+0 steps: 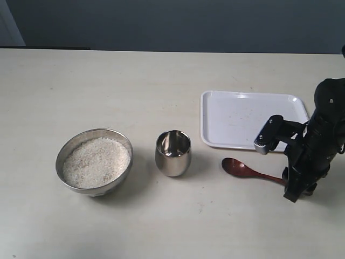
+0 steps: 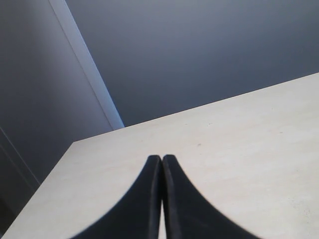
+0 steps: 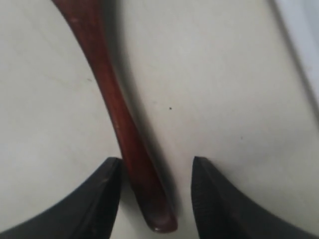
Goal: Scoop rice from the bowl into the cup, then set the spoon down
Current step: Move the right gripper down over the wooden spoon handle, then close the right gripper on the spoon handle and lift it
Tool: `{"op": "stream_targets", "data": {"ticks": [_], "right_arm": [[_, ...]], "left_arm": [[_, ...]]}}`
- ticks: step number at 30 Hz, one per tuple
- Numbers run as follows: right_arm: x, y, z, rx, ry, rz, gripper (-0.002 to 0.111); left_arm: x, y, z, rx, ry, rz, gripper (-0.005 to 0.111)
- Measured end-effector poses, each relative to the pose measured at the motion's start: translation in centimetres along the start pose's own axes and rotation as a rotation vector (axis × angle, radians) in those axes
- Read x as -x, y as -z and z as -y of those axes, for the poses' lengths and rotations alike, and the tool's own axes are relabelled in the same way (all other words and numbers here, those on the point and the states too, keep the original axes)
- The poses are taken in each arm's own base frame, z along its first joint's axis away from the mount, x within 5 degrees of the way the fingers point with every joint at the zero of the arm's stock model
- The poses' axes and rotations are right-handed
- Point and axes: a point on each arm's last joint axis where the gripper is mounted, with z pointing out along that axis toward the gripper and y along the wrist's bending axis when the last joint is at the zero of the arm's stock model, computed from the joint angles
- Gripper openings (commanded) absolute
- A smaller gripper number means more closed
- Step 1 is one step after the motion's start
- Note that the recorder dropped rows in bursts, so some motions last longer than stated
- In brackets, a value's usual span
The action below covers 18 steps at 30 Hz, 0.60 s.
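The spoon [image 1: 249, 171] lies flat on the surface [image 1: 135, 81] right of the cup [image 1: 173, 153], its handle tip inside the released right hand [image 3: 155, 167]. Gripped so near the end, it may pivot or slip.

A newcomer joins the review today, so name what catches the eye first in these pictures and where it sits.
The bowl heaped with white rice stands out at the left of the table in the exterior view, with the shiny cup just right of it. Further right, the right gripper stands open astride the handle of the dark wooden spoon, which lies on the table beside a white tray.
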Motion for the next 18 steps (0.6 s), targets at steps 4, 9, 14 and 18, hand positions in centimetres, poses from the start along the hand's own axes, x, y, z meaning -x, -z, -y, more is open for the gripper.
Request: {"op": "stream_targets", "data": {"ticks": [4,9,14,18], "right_arm": [[0.13,-0.14,0.06,0.006,-0.003,0.001,0.040],[0.23,-0.47,0.09,0.021,-0.009,-0.008,0.006],[0.35,-0.53,0.11,0.023,-0.008,-0.007,-0.001],[0.35,-0.54,0.11,0.023,-0.008,-0.008,-0.001]], "left_arm": [[0.00,0.00,0.00,0.000,0.000,0.000,0.000],[0.00,0.00,0.00,0.000,0.000,0.000,0.000],[0.00,0.00,0.00,0.000,0.000,0.000,0.000],[0.00,0.00,0.00,0.000,0.000,0.000,0.000]]}}
